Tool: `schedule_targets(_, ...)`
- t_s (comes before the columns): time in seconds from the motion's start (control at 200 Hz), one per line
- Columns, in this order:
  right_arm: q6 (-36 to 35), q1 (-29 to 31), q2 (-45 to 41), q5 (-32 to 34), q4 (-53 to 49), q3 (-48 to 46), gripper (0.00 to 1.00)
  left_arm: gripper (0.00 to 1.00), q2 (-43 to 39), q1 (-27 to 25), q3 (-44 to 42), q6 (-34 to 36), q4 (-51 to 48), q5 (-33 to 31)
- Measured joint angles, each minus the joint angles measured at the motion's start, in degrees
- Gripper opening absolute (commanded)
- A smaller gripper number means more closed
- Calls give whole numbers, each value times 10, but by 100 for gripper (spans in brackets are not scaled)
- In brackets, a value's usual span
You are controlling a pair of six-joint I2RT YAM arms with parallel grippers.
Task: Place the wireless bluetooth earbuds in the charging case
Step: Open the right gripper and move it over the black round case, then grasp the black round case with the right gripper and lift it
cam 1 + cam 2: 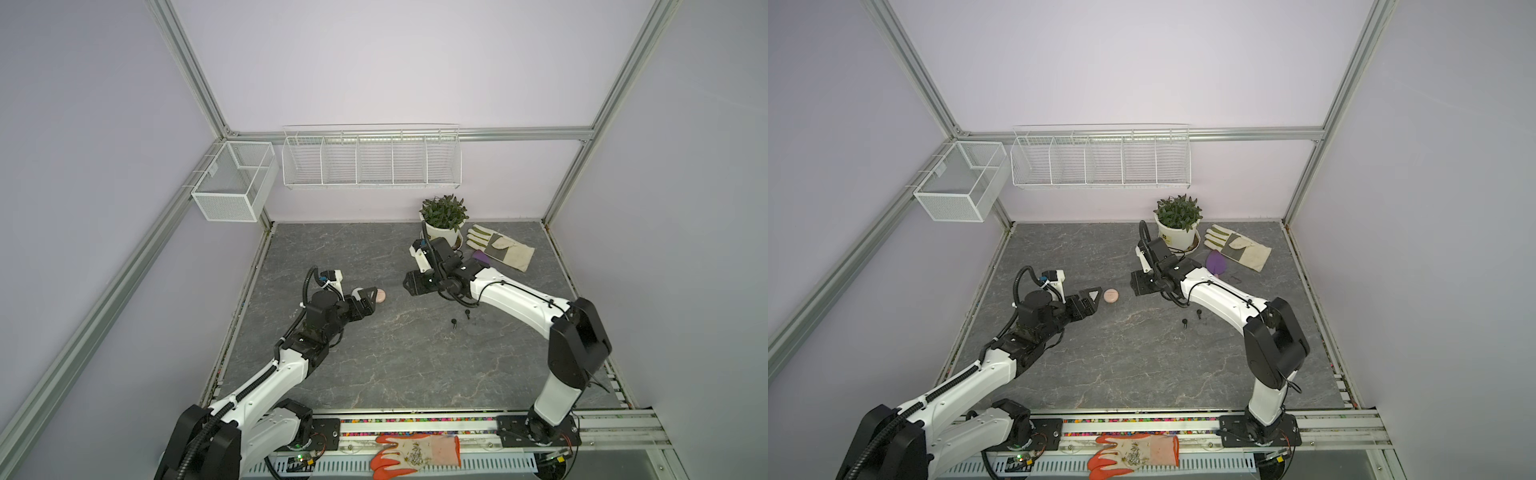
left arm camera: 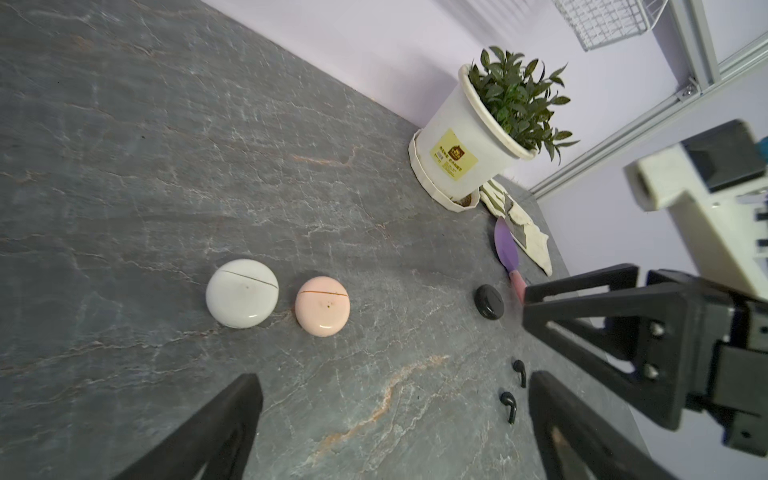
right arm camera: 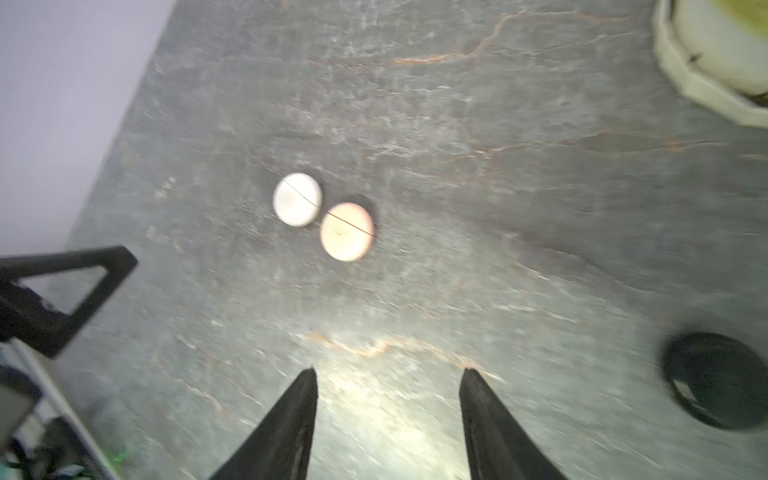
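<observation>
Inspection of jaws and task items.

1. We find the black earbuds (image 1: 467, 312), two in number, lying loose on the grey table (image 1: 374, 374), near each other but apart. They sit beside the right forearm, behind the right gripper (image 1: 409, 284) and on the side toward the table's front edge. Neither earbud lies between any jaws.

2. Right gripper: in its wrist view the jaws stand partly apart, with only bare table in the gap. It holds nothing. The white case (image 3: 297, 199) and pink case (image 3: 347, 232) lie ahead of the fingertips, touching or nearly so. The black case (image 3: 717, 380) lies off to one side. That view is blurred, so we cannot tell whether the black case's lid is up.

3. Left gripper (image 1: 1098, 301): the jaws are spread wide and empty. In a top view the pink case sits just ahead of its fingertips. The left wrist view shows the white and pink cases with lids shut, seams visible. The earbuds lie outside the jaws there, close beside one finger (image 2: 573, 436).
</observation>
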Motion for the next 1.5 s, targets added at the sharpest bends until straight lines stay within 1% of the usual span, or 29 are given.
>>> schedule_targets(0.12, -81, -36, -1, 63, -67, -5, 64, 100, 25, 0, 15, -3, -9, 26)
schedule_targets(0.225, -134, -69, 24, 87, -102, -5, 67, 100, 41, 0, 33, -3, -16, 48)
schedule_targets(0.435, -198, -128, 80, 90, -115, -5, 76, 99, 71, 0, 58, -2, -21, 86)
schedule_targets(0.54, -221, -142, 97, 86, -113, -1, 77, 100, 85, 0, 64, -2, -21, 99)
schedule_targets(0.69, -241, -144, 137, 81, -106, 17, 76, 100, 100, 0, 71, 0, -26, 111)
schedule_targets(0.825, -249, -144, 170, 75, -98, 31, 72, 100, 102, 0, 73, 0, -28, 117)
schedule_targets(0.9, -252, -148, 179, 69, -96, 39, 68, 100, 104, 0, 73, 0, -28, 119)
schedule_targets(1.124, -257, -159, 189, 54, -85, 48, 52, 99, 111, 0, 73, 1, -30, 119)
schedule_targets(1.269, -257, -160, 189, 45, -84, 49, 45, 99, 112, 0, 73, 3, -30, 119)
schedule_targets(1.499, -258, -157, 189, 34, -76, 48, 42, 100, 111, 0, 73, 6, -38, 117)
